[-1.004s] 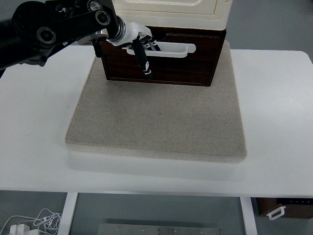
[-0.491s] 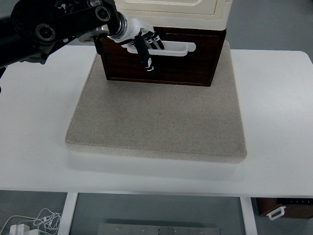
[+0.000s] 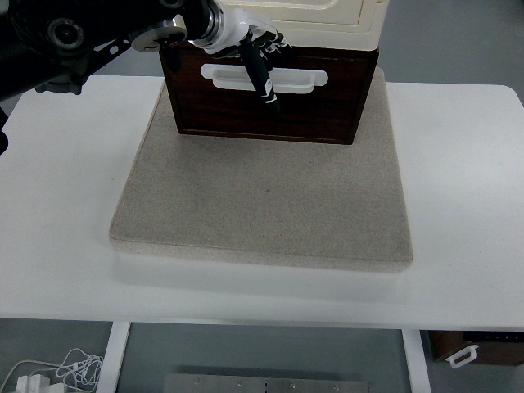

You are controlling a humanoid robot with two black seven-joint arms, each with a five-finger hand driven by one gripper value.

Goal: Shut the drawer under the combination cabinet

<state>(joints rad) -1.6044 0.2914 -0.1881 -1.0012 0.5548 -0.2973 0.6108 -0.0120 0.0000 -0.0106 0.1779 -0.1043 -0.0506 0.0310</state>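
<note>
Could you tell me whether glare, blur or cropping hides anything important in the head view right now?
In the head view the light is even and soft, with no glare; the brown drawer and its white handle are sharp; the left hand is slightly soft; the cream cabinet is cropped by the top edge.

dark wooden drawer (image 3: pixel 270 110), white handle (image 3: pixel 299 79), beneath cream cabinet (image 3: pixel 311 16)

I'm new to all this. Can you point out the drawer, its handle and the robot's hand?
drawer (image 3: pixel 311 110), head view, on its dark wooden front
handle (image 3: pixel 303 79), head view, on the white bar's right part
left hand (image 3: pixel 250 41), head view, on the knuckles
</note>
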